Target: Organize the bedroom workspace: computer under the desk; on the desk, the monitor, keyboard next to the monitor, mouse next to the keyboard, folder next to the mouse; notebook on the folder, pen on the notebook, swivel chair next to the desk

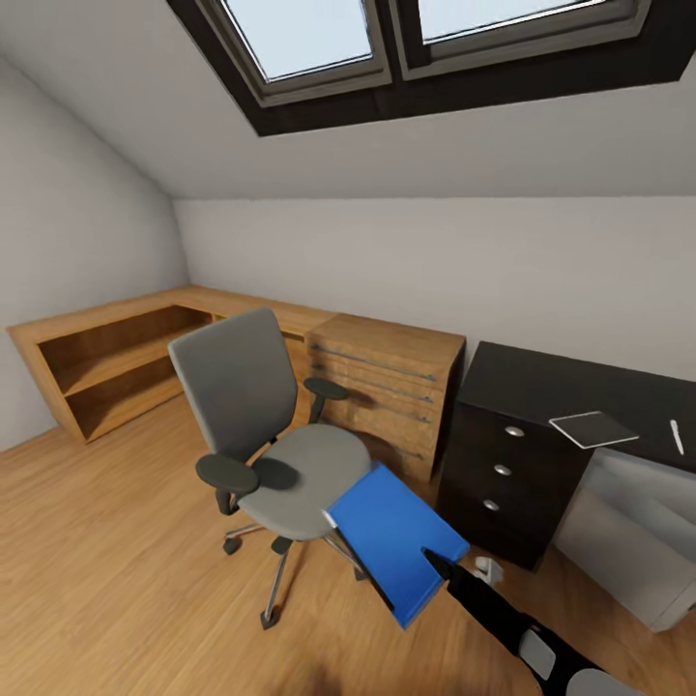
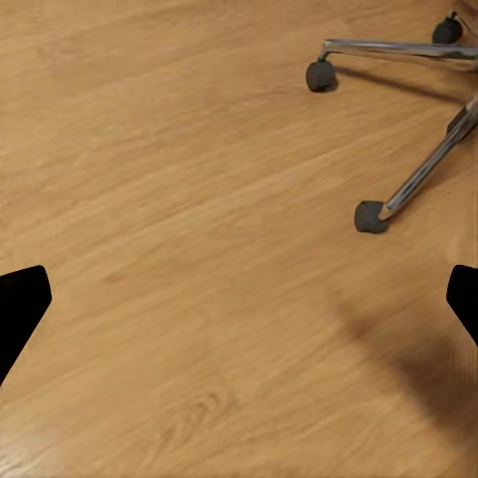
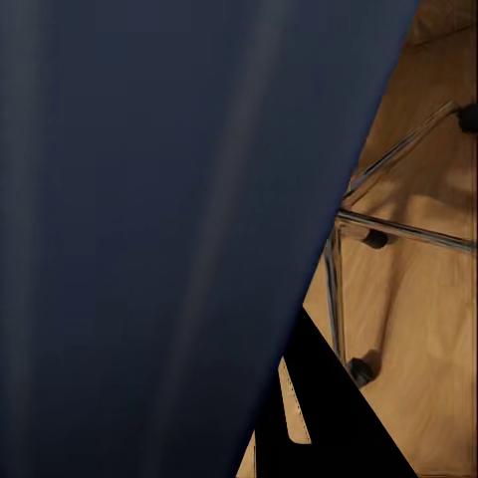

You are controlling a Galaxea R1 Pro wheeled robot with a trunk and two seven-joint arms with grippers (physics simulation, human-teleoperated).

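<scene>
While gripping the blue folder (image 1: 394, 541) at its near edge, right gripper (image 1: 432, 561) holding it tilted in the air, just off the front edge of the swivel chair (image 1: 261, 425) seat, between chair and black counter (image 1: 570, 387). Fingers (image 1: 440, 564) pinching the folder edge, dark arm reaching in from lower right of head view. Folder sloping down toward the robot, far corner over the seat's front edge; cannot tell if touching the seat. Filling most of the right wrist view as a dark blue sheet (image 3: 169, 229), with chrome chair legs (image 3: 398, 214) and casters over wood floor (image 3: 438, 299) beyond it.

Left gripper (image 2: 239, 299) hanging over bare wood floor (image 2: 179, 199), dark fingers (image 2: 20, 304) spread wide at both sides of its view, holding nothing; chair's chrome base (image 2: 423, 179) and casters near.

Chair facing the robot, standing on the floor beside a light wooden drawer chest (image 1: 387, 387), well apart from the counter's knee space. Notebook (image 1: 593, 428) lying flat on the counter above the three drawers (image 1: 503, 469) with silver knobs. Pen (image 1: 677, 437) lying on the counter just beside the notebook, apart from it. Pale grey box (image 1: 628, 541) standing under the counter at right, looking like the computer. Low wooden shelf unit (image 1: 106, 362) along the left wall, skylights (image 1: 309, 39) overhead.
</scene>
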